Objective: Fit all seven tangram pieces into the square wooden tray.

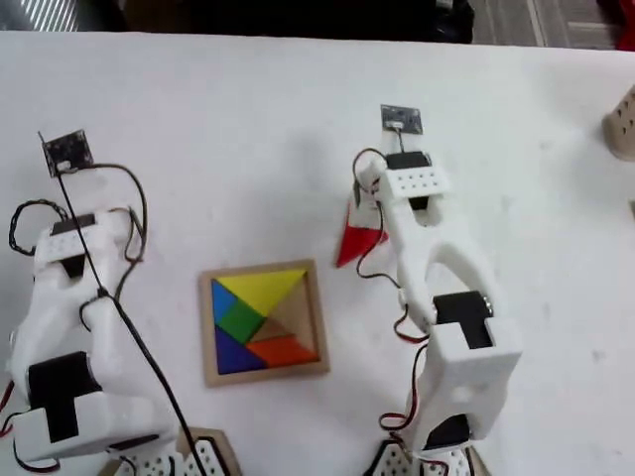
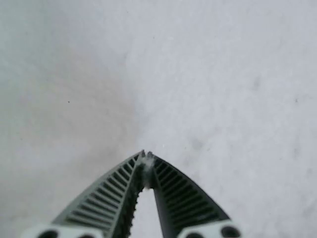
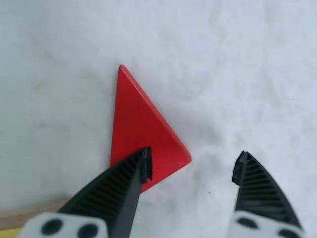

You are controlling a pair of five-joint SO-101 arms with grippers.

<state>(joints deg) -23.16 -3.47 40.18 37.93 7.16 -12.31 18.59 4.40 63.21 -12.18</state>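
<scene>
The square wooden tray [image 1: 206, 327] lies in the middle of the white table. In it are yellow [image 1: 260, 288], green [image 1: 238, 319], blue [image 1: 230, 353] and orange [image 1: 286, 349] pieces, with a bare wooden patch [image 1: 294, 317] on its right side. A red triangle [image 1: 355, 243] [image 3: 141, 129] lies flat on the table to the right of the tray, beyond it. My right gripper [image 1: 365, 203] [image 3: 193, 163] is open just above it, one finger [image 3: 130, 173] over the triangle's near corner, the other beside the triangle over bare table. My left gripper [image 2: 147, 156] is shut and holds nothing, over bare table at the left.
The left arm [image 1: 64, 297] stands left of the tray and the right arm [image 1: 451, 327] right of it. Loose cables [image 1: 129, 317] run near the tray's left side. A perforated beige object [image 1: 620, 124] sits at the far right edge.
</scene>
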